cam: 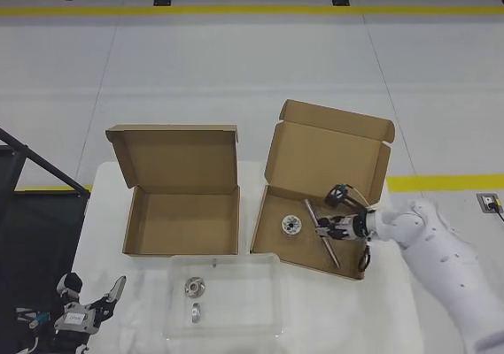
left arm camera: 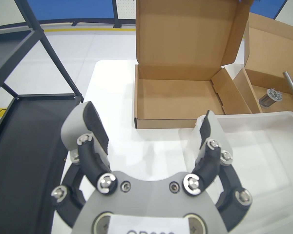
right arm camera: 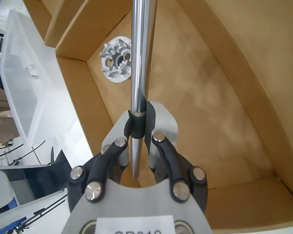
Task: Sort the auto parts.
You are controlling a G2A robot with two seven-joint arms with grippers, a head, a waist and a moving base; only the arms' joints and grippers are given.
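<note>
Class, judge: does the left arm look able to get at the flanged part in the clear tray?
Probably yes: the left gripper hangs open and empty beside the uncovered clear tray, and nothing lies over the flanged part.

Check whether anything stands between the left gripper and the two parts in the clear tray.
Only the clear tray's own side wall. The left gripper, open, sits beside the tray, with bare table between them. The flanged part and the small ring lie inside, uncovered from above, so coming in over the wall looks free.
</note>
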